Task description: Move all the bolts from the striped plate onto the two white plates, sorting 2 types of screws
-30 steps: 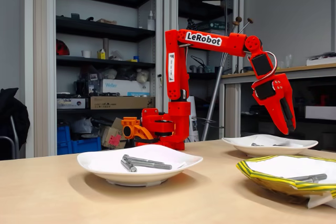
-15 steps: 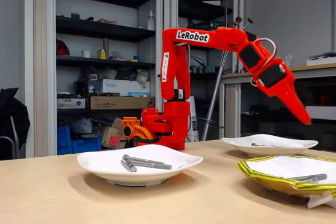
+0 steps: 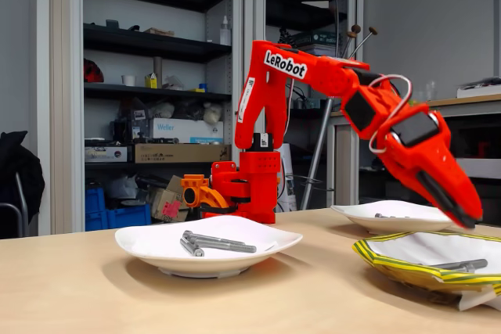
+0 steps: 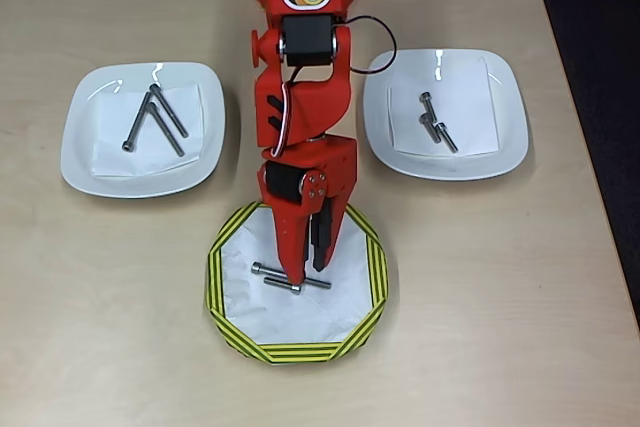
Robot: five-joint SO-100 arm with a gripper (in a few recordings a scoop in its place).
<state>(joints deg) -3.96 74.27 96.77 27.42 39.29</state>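
I see the pale wood worktop (image 4: 520, 297) carrying three plates, with my red arm (image 4: 303, 97) reaching out from its base at the far edge, over the middle of the surface. In the fixed view the arm (image 3: 313, 76) slopes down toward the right. The two white plates sit well apart in the overhead view, the left white plate (image 4: 85, 162) on one side of the arm and the right white plate (image 4: 505, 142) on the other. The striped plate (image 4: 225, 297) lies nearer the front edge, between them, right under the claw (image 4: 305, 272). The claw's fingers stand a little apart, empty, tips pointing down over the striped plate's white centre; in the fixed view the claw (image 3: 468, 220) hangs just above that plate (image 3: 391, 263). Three longer bolts (image 4: 155, 119) lie on the left white plate, touching in a loose fan. Three shorter bolts (image 4: 434, 123) lie clustered on the right white plate. Two bolts (image 4: 290, 279) remain on the striped plate, close beside the claw's tips.
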